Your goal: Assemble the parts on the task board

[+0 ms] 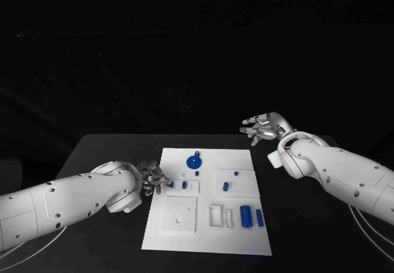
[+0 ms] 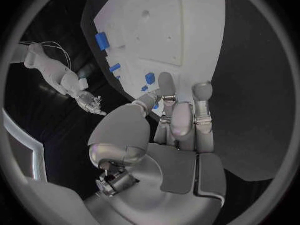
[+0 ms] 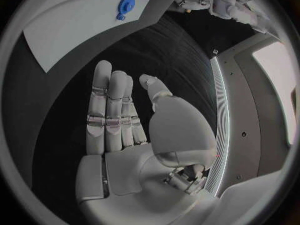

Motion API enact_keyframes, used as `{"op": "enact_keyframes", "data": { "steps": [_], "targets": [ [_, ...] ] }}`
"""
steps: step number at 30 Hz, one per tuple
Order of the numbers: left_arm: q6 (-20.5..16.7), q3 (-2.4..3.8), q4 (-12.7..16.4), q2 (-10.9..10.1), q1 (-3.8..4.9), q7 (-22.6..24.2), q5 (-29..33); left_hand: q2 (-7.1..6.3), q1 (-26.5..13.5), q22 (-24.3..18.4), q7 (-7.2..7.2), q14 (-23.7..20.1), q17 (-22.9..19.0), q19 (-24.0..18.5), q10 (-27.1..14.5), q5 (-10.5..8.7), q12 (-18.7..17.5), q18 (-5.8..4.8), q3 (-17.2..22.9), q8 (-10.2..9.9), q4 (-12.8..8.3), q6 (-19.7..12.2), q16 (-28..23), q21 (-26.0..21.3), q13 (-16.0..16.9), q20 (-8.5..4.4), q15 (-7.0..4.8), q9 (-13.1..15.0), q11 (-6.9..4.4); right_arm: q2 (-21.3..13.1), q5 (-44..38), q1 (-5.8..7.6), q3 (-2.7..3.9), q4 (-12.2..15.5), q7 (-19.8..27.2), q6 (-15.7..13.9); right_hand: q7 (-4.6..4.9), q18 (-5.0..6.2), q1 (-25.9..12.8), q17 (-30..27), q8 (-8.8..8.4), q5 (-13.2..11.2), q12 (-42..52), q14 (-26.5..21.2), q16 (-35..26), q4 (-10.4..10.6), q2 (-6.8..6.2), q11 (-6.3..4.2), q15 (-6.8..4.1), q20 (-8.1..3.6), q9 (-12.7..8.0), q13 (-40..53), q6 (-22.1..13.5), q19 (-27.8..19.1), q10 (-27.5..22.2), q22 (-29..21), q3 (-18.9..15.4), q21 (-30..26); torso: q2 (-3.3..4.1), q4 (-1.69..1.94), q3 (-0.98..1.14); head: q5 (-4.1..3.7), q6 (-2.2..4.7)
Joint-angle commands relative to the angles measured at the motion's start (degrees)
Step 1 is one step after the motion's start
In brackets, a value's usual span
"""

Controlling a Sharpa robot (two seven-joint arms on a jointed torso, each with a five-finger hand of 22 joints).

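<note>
The left hand (image 1: 152, 181) pinches a small blue part (image 1: 171, 184) at the task board's (image 1: 246, 239) left edge — likely to seat it; the right hand (image 1: 263, 128) hovers far right, released.

The right hand (image 3: 125, 130) is held flat with its fingers (image 3: 112, 105) straight and close together, thumb apart, holding nothing — black table (image 3: 156, 50) beneath it. Beyond the fingertips lies the white board (image 3: 69, 25), a round blue part (image 3: 125, 7) near its edge — well apart from the hand.
</note>
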Motion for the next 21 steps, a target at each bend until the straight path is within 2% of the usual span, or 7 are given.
{"op": "enact_keyframes", "data": {
  "steps": [1, 11, 21],
  "targets": [
    [-3.3, 0.02, 0.36, -0.1, -0.14, 2.31, 1.65, -0.17, 0.59, 1.91, -3.85, 0.14, -0.05, 0.27, 2.74, 0.38, 0.31, 0.48, 2.51, 0.37, -2.26, 4.25, 0.31, 0.21, -0.25, 0.3, -0.26, -0.02, -0.39, -0.03, -0.02, -0.05, 0.03, 0.1, 0.36, 0.49, -0.07, -0.21, 0.37, -0.01, -0.09, 0.21, 0.1, -0.1, -0.17, 0.36, -0.16, 0.08, 0.14, 0.31, -0.06, -0.08, -0.43, 2.03, -0.24, -0.05, -0.11, 0.17, 0.01, -0.07, 0.04, 0.04, -0.05],
    [-3.28, -0.02, -0.2, 0.24, -0.4, 2.6, 2.07, -0.17, 0.59, 1.91, -3.85, 0.14, -0.05, 0.27, 2.74, 0.38, 0.31, 0.48, 2.51, 0.37, -2.26, 4.25, 0.31, 0.21, -0.25, 0.3, -0.26, -0.02, -0.39, -0.08, 0.06, -0.07, 0.03, 0.13, 0.38, 0.55, -0.07, -0.22, 0.28, -0.02, -0.09, 0.26, 0.1, -0.1, -0.19, 0.5, -0.15, 0.08, 0.14, 0.32, -0.06, -0.09, -0.43, 2.01, -0.22, -0.16, -0.15, 0.22, -0.01, -0.05, 0.11, 0.12, -0.05],
    [-2.85, -0.06, -1.26, 0.8, -0.79, 2.48, 0.79, -0.24, 0.67, 1.91, -3.85, 0.11, -0.08, 0.22, 2.74, 0.4, 0.52, 0.51, 2.5, 0.35, -2.21, 4.33, 0.44, 0.27, -0.65, 0.35, -0.22, -0.11, -0.38, -0.16, 0.07, -0.08, 0.03, 0.21, 0.4, 0.74, -0.07, -0.22, 0.28, -0.02, -0.09, 0.26, 0.1, -0.1, -0.19, 0.5, -0.15, 0.08, 0.14, 0.32, -0.06, -0.09, -0.43, 2.01, -0.22, -0.16, -0.15, 0.22, 0.0, -0.08, 0.08, 0.16, -0.08]
  ]
}}
